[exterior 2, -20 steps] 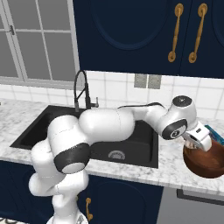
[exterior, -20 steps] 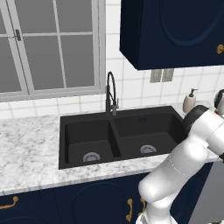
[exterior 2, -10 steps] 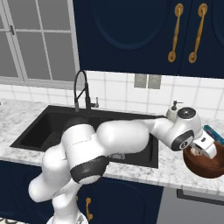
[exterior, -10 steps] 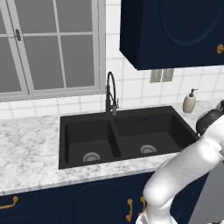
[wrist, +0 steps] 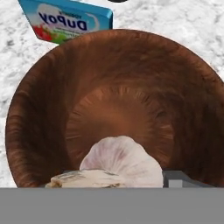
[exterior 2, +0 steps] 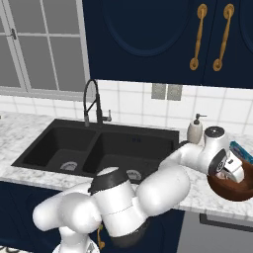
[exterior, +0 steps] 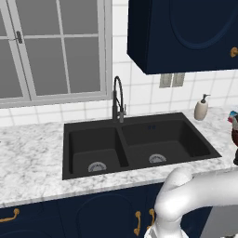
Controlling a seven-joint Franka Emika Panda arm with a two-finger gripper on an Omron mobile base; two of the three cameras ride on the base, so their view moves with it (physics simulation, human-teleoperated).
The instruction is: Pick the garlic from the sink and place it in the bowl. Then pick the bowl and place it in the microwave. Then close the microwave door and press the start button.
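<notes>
Garlic (wrist: 120,162) sits at the near edge of the hand view, over the inside of the bowl (wrist: 109,92), pale and lumpy against the brown wood. Whether it rests on the bowl's floor or hangs above it cannot be told. A grey finger (wrist: 179,178) shows just right of it and a pale shape lies against its lower left; whether the jaws clamp the bulb or stand free of it cannot be told. That view also shows a blue packet (wrist: 65,19) lying on the marble counter (wrist: 175,22) just past the bowl's far rim.

From the right base camera the gripper (exterior 2: 231,170) dips into the bowl (exterior 2: 232,190), which stands on the counter right of the sink (exterior 2: 99,148), near a soap bottle (exterior 2: 195,131); the garlic is too small to make out there. The left base camera gives both basins of the sink (exterior: 135,144) and the faucet (exterior: 118,100), with the bowl cut off at the right edge.
</notes>
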